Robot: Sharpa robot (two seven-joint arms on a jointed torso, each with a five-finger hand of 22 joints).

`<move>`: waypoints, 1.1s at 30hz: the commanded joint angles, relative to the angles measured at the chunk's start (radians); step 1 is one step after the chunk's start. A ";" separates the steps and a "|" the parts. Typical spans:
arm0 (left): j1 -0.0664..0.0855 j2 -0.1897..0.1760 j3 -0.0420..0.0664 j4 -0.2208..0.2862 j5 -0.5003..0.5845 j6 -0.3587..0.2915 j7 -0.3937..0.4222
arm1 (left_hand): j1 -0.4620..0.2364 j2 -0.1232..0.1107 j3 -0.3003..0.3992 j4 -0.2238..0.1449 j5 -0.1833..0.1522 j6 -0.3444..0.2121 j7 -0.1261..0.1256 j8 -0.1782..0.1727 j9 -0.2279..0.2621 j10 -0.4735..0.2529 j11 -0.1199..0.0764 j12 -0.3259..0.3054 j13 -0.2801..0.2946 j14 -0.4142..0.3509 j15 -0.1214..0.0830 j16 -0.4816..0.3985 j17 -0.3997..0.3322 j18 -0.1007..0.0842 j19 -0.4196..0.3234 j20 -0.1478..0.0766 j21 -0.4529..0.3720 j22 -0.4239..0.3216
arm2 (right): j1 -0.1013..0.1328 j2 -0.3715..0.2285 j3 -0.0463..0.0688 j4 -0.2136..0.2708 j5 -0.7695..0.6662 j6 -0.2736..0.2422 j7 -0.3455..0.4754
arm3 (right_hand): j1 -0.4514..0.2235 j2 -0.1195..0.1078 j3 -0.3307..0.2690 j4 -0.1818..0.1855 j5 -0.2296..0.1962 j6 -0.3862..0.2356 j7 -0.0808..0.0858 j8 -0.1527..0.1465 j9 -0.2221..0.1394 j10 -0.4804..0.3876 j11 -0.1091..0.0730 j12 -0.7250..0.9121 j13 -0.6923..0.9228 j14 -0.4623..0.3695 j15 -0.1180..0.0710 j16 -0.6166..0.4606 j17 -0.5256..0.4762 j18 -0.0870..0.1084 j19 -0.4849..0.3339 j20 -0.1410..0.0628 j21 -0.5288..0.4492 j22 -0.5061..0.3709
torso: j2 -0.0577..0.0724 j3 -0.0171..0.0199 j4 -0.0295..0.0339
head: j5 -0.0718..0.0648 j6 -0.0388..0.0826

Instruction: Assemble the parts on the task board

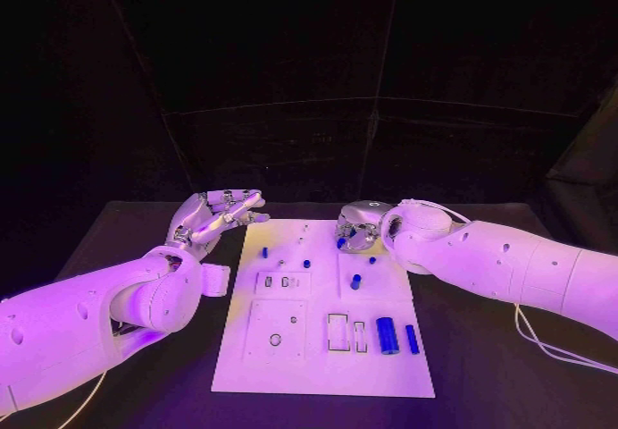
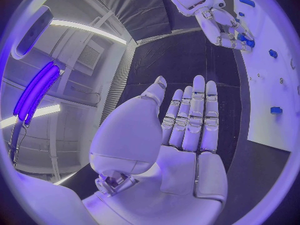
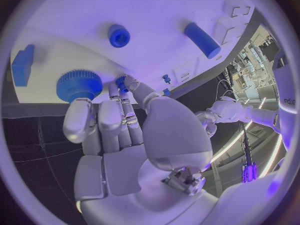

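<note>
Pinching blue part [image 3: 121, 81], right hand [image 1: 362, 225] over task board [image 1: 322, 366].

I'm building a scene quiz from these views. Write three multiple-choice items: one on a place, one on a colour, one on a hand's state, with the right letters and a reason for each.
1. Where is the right hand?
A. Over the far part of the task board
B. Off the table's near edge
C. Resting on the left arm

2. What colour is the toothed gear on the board?
A. Red
B. Blue
C. Yellow

3. How is the left hand?
A. Gripping a cylinder
B. Pressing flat on the board
C. Holding nothing, fingers extended

Answers:
1. A, since the head view shows it above the board's far end.
2. B, since the right wrist view shows the gear blue against the white plate.
3. C, since the left wrist view shows the palm bare with the fingers stretched out, beside the board, not on it.
</note>
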 commanded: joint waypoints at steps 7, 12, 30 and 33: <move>0.002 -0.002 0.001 0.001 -0.006 0.014 0.002 | -0.002 0.001 0.000 -0.008 0.001 -0.004 0.006 -0.004 -0.001 -0.009 -0.001 -0.003 -0.001 0.001 0.005 -0.005 0.002 0.014 0.006 0.004 -0.003 -0.001 | 0.001 -0.013 0.000 0.036 0.018 -0.158 0.026 | 0.007 0.027 0.034 0.013 -0.023 0.052 -0.020 0.021 0.010 0.058 -0.024 0.022 0.017 0.019 -0.022 0.021 0.016 -0.020 0.022 -0.012 0.027 0.045 | 0.002 0.0014 -0.0008 | 0.002 0.003; 0.002 -0.003 0.001 -0.001 -0.006 0.014 0.002 | -0.002 0.002 0.000 -0.008 0.001 -0.004 0.006 -0.005 -0.001 -0.010 -0.001 -0.004 -0.001 0.002 0.005 -0.005 0.002 0.014 0.006 0.004 -0.003 -0.001 | 0.001 -0.021 0.000 0.061 0.041 -0.232 0.018 | 0.000 0.019 0.034 0.019 -0.024 0.052 -0.020 0.019 0.009 0.057 -0.024 0.018 0.018 0.018 -0.023 0.024 0.017 -0.021 0.023 -0.014 0.030 0.049 | 0.002 -0.0001 -0.0005 | 0.001 0.009; 0.002 0.003 0.001 -0.002 -0.006 0.018 -0.002 | -0.002 0.002 0.000 -0.008 0.001 -0.004 0.006 -0.005 -0.001 -0.010 -0.001 -0.004 -0.001 0.002 0.005 -0.005 0.002 0.014 0.006 0.004 -0.003 -0.001 | 0.006 0.108 0.001 -0.075 0.045 -0.254 -0.029 | -0.007 0.009 0.045 0.032 -0.032 0.040 -0.015 0.006 0.005 0.041 -0.018 0.003 0.018 0.016 -0.019 0.029 0.016 -0.022 0.023 -0.013 0.035 0.054 | 0.008 0.0016 0.0059 | 0.009 0.017; 0.002 0.003 0.001 -0.001 -0.006 0.019 -0.003 | -0.001 0.002 0.001 -0.010 0.001 -0.004 0.006 -0.005 -0.001 -0.010 -0.001 -0.005 -0.001 0.002 0.006 -0.006 0.003 0.014 0.006 0.005 -0.004 -0.002 | 0.006 0.130 0.001 -0.096 0.046 -0.240 -0.031 | -0.006 0.007 0.047 0.033 -0.033 0.038 -0.014 0.005 0.004 0.039 -0.018 0.002 0.018 0.015 -0.019 0.030 0.016 -0.022 0.022 -0.013 0.035 0.054 | 0.008 0.0006 0.0071 | 0.010 0.015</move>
